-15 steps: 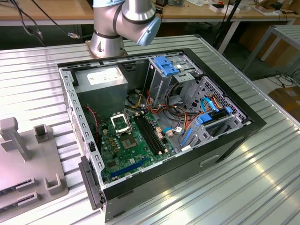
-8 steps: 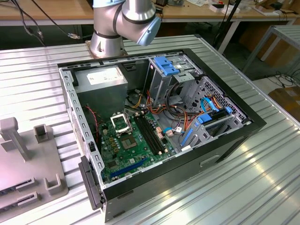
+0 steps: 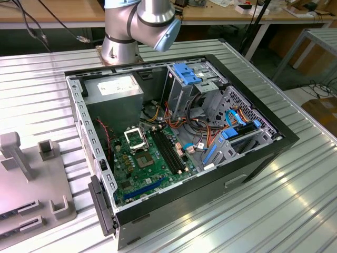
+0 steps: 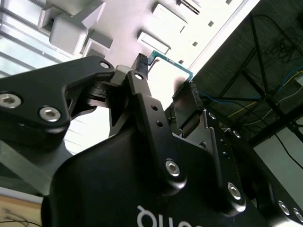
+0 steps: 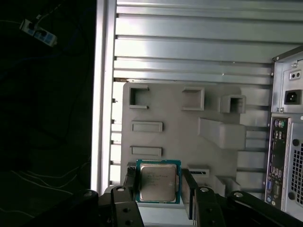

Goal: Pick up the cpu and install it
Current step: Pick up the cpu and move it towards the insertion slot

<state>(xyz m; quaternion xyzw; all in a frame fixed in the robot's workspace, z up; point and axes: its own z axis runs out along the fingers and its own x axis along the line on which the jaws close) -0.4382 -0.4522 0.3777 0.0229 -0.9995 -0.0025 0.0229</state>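
The cpu (image 5: pixel 157 181) is gripped on two opposite edges by the narrowed end effector (image 5: pixel 159 182) and appears to hang clear of the grey fixture plate (image 5: pixel 170 142) on the bench (image 5: pixel 189 52). The socket (image 3: pixel 134 138) lies inside the open computer case (image 3: pixel 284 139), well apart from that plate. The chip is square, without a long axis, its flat silver-grey lid bordered in green.
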